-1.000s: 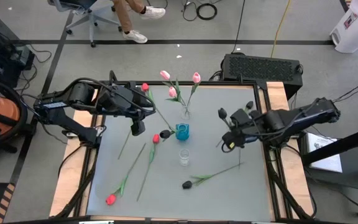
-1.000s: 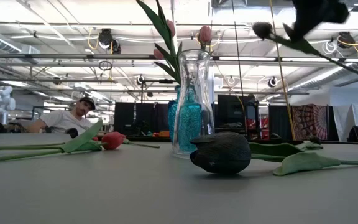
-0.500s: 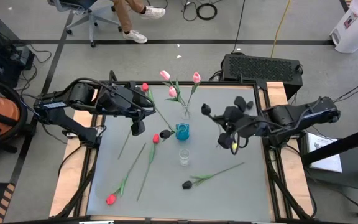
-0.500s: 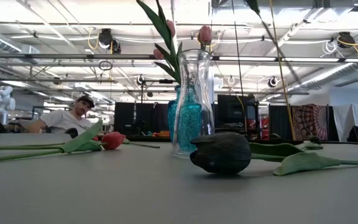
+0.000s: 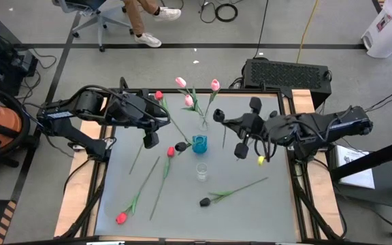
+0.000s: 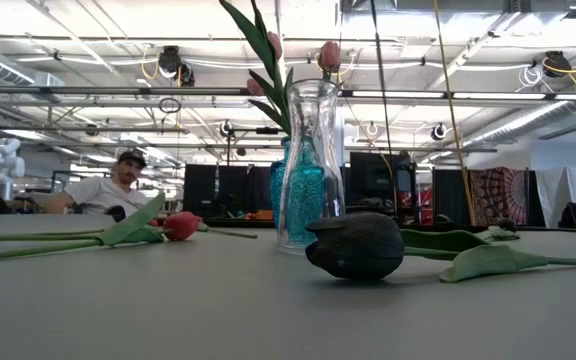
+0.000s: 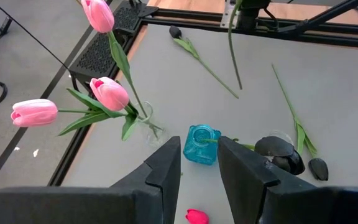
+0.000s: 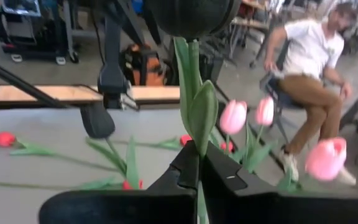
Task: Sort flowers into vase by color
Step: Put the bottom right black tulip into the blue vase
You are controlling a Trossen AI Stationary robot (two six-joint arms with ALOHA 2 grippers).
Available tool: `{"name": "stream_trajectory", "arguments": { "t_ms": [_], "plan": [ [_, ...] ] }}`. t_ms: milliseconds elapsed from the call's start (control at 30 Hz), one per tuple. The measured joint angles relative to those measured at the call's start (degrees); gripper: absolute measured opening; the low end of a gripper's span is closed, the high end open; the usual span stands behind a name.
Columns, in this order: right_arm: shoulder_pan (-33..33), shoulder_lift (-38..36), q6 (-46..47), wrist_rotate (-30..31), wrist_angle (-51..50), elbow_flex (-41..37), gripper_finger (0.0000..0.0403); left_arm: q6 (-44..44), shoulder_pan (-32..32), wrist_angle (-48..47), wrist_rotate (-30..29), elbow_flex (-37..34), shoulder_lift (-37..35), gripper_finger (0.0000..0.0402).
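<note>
Three pink tulips [image 5: 197, 92] stand in the clear vase [image 5: 203, 124]. The right gripper [image 5: 231, 128] pinches a black tulip [image 8: 189, 74] nearby. The left gripper [image 7: 199, 168], parted, hovers by the blue vase [image 5: 199, 144].

A grey table [image 5: 264, 204] with a pale wooden border carries three vases near its centre: a clear glass vase [image 5: 203, 124] holding three pink tulips [image 5: 181, 82] at the far side, a blue vase [image 5: 199, 143] just in front of it, and a small clear jar [image 5: 201, 171] nearer still. Loose flowers lie flat on the surface: a black tulip [image 5: 205, 201] at the near centre with its stem running right, a red tulip [image 5: 121, 218] at the near left corner, another red tulip [image 5: 170, 152] left of the blue vase, and a red tulip towards the left edge.
</note>
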Motion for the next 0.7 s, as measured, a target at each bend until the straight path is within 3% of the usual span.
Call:
{"name": "stream_trajectory", "arguments": {
  "t_ms": [333,533,700],
  "plan": [
    [-0.9,1.0,-5.8,-3.0,7.7,0.0,0.0000,0.0,0.0,0.0,0.0,0.0,0.0,0.0114],
    [-2.2,4.5,-7.3,-7.4,11.0,0.0,0.0000,0.0,0.0,0.0,0.0,0.0,0.0,0.0114],
    [-3.3,8.1,-9.5,-7.5,13.2,0.0,0.0000,0.0,0.0,0.0,0.0,0.0,0.0,0.0114]
  ]
}}
